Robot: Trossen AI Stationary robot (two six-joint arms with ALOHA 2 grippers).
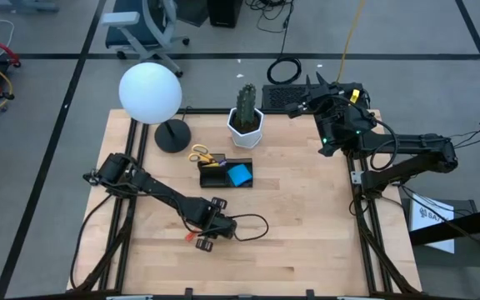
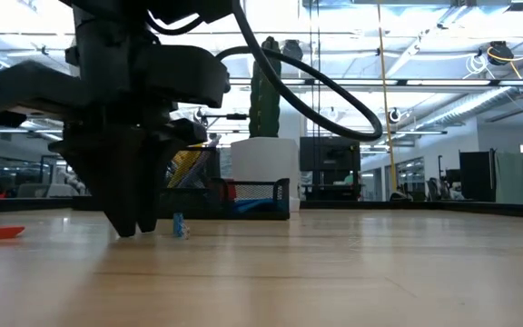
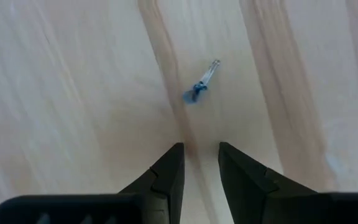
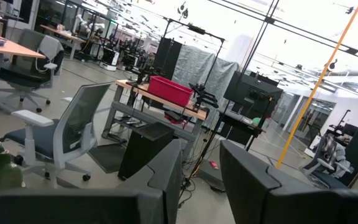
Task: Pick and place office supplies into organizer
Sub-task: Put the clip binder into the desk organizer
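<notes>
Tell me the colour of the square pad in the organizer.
Blue. The pad lies in the black organizer; the high view shows it best.

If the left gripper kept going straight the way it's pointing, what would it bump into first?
Most likely the bare wooden table. The left gripper points down at the wood with its fingers slightly apart and nothing between them. A tiny blue piece lies just ahead of the tips, probably off that line, though depth is hard to judge.

Two matte-black jointed arms w/ loose black cables, tapered wedge fingers (image 3: pixel 166 174), green LEDs on right arm (image 1: pixel 407 154).
</notes>
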